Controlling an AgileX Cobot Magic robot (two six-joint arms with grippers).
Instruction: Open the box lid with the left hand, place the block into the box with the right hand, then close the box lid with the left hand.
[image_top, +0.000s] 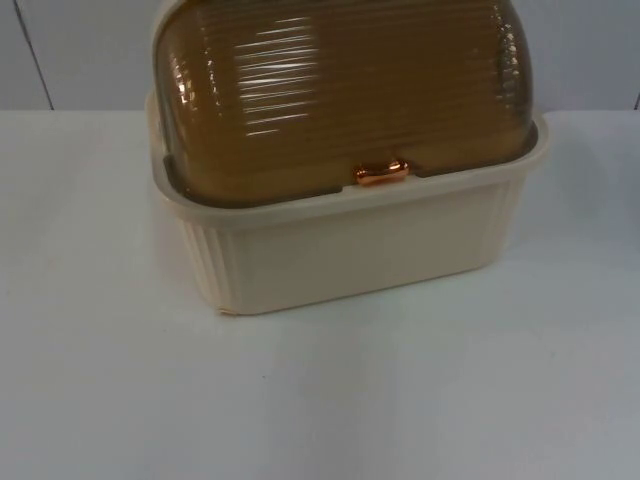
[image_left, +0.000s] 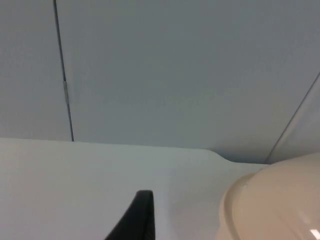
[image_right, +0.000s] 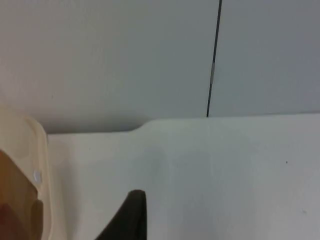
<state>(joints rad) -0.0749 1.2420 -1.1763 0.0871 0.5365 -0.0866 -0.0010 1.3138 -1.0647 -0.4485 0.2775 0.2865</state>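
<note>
Box (image_top: 350, 250) cream, ribbed, on table (image_top: 100, 380) against the wall; amber lid (image_top: 340, 90) down, its top cut off, copper latch (image_top: 382, 173). Left gripper (image_left: 142, 215), right gripper (image_right: 132, 212): you can't tell finger spacing.

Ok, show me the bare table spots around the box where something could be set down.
Bare white table top lies in front of the cream ribbed plastic box with its closed amber domed lid, and to both its sides. Behind, the box crowds the grey partition wall.
</note>
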